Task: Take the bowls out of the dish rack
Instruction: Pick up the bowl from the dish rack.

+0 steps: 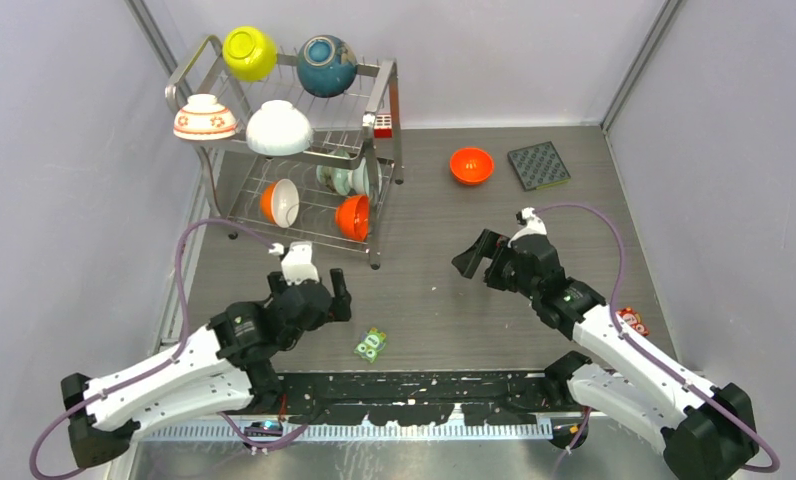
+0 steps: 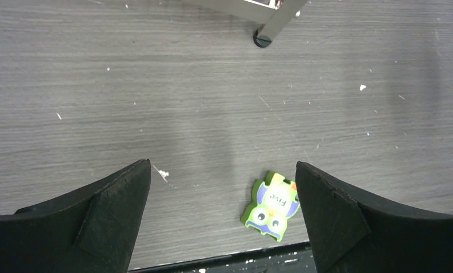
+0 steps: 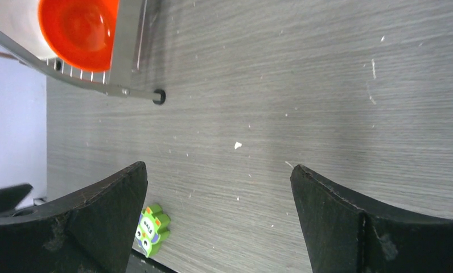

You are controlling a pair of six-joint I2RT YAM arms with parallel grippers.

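Dish rack (image 1: 387, 100): stands at the far left of the desk (image 1: 444, 240), two tiers, with a red-white block (image 1: 382, 126) clipped to its right post.
Upper tier: yellow-green bowl (image 1: 249, 52) and dark teal bowl (image 1: 326, 65) lean at the far rail. The flowered white bowl (image 1: 205, 117) and plain white bowl (image 1: 279, 128) sit upside down at the near rail.
Lower tier: orange-and-white bowl (image 1: 281, 202), orange bowl (image 1: 353, 217) and pale green bowl (image 1: 342, 178) stand on edge between the wires.
Already out: one more orange bowl (image 1: 471, 165) sits upright on the desk, near the dark square mat (image 1: 539, 165).
Left jaws: spread fully wide and empty, low over the desk just in front of the rack's near leg (image 2: 262, 40).
Right jaws: spread fully wide and empty, over mid-desk, facing the rack.
Progress: judged early, with seven bowls in the rack.
Risk, upper tier: the bowls sit at the rails, so a nudge from an arm reaching past could roll one off. The flowered bowl at the left corner looks most exposed.
Risk, lower tier: access is under the top shelf, so the jaws could snag a wire and drag or tip the whole rack.
Risk, grip: the glazed, rounded walls may slip unless a rim is pinched squarely.
Risk, clutter: a green owl tile (image 1: 371, 344) lies near the left jaws and could be swept aside.
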